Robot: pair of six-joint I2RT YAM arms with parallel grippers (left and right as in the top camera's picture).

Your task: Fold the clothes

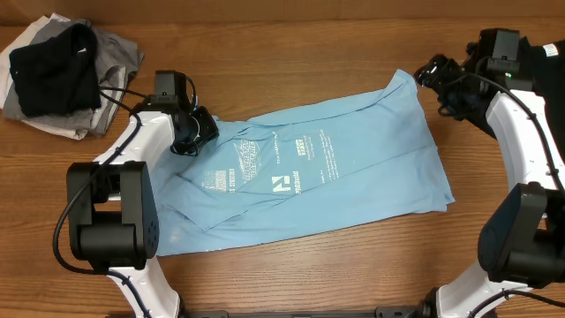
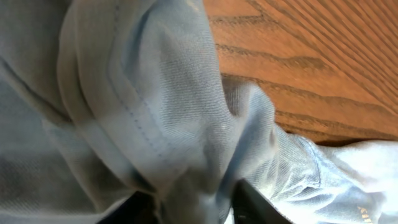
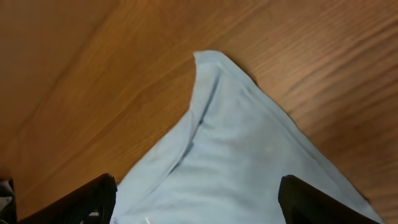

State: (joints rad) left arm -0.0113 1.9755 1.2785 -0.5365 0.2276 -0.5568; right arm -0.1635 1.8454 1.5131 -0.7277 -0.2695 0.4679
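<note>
A light blue T-shirt (image 1: 335, 177) with white print lies spread out on the wooden table (image 1: 291, 53). My left gripper (image 1: 188, 137) sits at the shirt's left edge. In the left wrist view a bunched fold of the blue fabric (image 2: 155, 93) fills the gap between its fingers, and the gripper (image 2: 196, 208) is closing on it. My right gripper (image 1: 428, 75) hovers at the shirt's far right corner. In the right wrist view that corner (image 3: 236, 162) lies flat under the gripper (image 3: 199, 202), which is wide open and touches nothing.
A heap of other clothes (image 1: 62, 75), black, grey and white, lies at the table's far left corner, just beyond the left arm. Bare wood surrounds the shirt at the back and front.
</note>
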